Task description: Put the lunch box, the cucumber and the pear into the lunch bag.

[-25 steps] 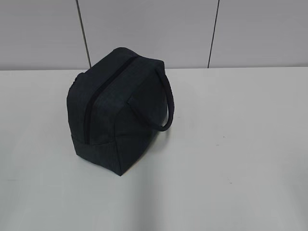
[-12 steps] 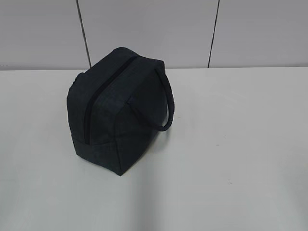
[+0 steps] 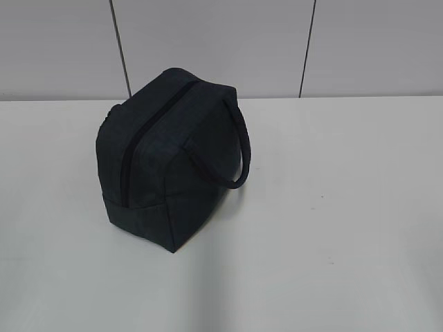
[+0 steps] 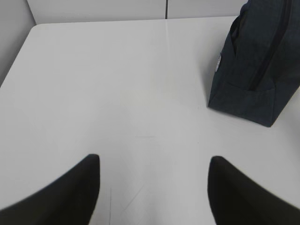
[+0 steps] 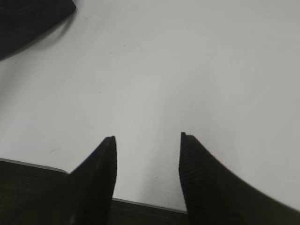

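Observation:
The dark navy lunch bag [image 3: 166, 155] stands on the white table [image 3: 332, 228], left of centre, its zipper [image 3: 142, 142] closed along the top and a strap handle [image 3: 235, 149] looping out to the right. The left wrist view catches the bag [image 4: 255, 70] at upper right. My left gripper [image 4: 153, 161] is open over bare table, well short of the bag. My right gripper [image 5: 147, 138] is open too, near the table's front edge, with a corner of the bag [image 5: 33, 21] at upper left. The lunch box, the cucumber and the pear are out of view.
A grey panelled wall [image 3: 221, 41] rises behind the table's far edge. The table's front edge [image 5: 140, 202] runs just under my right gripper's fingers. White tabletop spreads to the right of the bag and in front of it.

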Tool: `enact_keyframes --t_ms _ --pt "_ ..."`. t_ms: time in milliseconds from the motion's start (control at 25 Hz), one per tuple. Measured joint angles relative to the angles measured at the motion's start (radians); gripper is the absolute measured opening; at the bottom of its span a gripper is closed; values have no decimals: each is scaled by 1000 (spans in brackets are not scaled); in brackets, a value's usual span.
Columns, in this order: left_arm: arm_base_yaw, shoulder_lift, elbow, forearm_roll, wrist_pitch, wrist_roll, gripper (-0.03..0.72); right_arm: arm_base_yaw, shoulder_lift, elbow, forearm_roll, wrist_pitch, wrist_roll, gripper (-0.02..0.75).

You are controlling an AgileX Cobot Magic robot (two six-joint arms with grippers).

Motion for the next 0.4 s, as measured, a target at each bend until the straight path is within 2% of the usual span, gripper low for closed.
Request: enact_keyframes --t_ms 400 --pt "0 0 0 -1 1 0 423 0 0 0 0 0 0 351"
